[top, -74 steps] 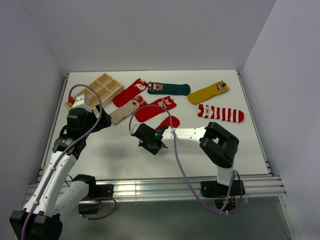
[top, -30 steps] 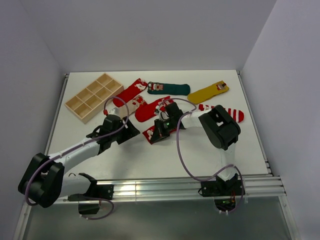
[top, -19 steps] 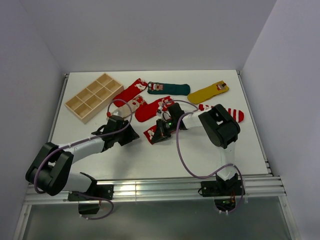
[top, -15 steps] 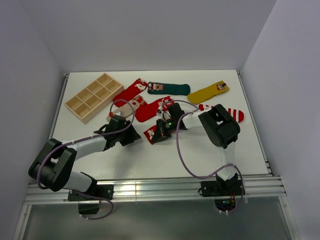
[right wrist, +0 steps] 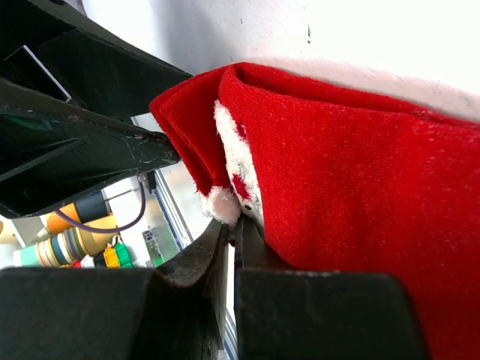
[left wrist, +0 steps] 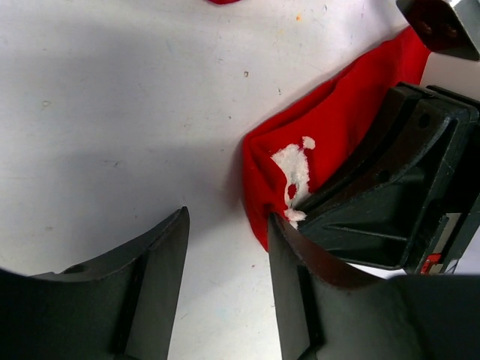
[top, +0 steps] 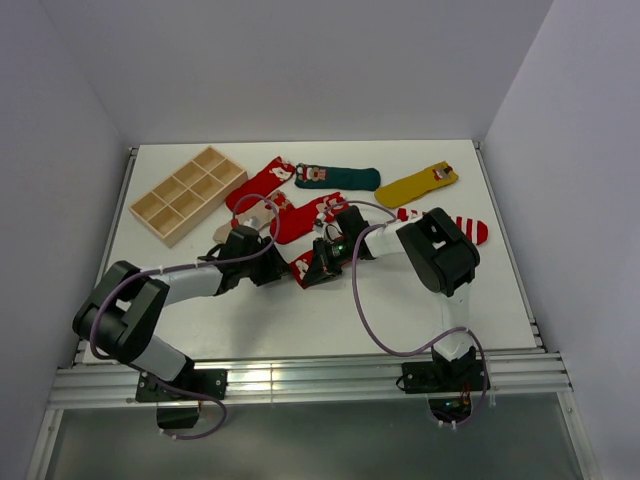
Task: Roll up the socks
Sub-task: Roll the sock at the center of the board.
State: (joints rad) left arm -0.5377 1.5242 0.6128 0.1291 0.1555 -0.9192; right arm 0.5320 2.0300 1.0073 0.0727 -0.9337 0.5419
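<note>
R gripper (right wrist: 231, 229) tight on red sock (left wrist: 330, 127) end (L gripper (left wrist: 225, 232) agape alongside)

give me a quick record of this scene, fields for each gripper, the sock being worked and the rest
right gripper: shut on red sock, pinching its end
left gripper: open, right beside that end
unrolled behind: dark green sock, mustard sock, striped sock, among others
wooden tray: far left of the table
</note>
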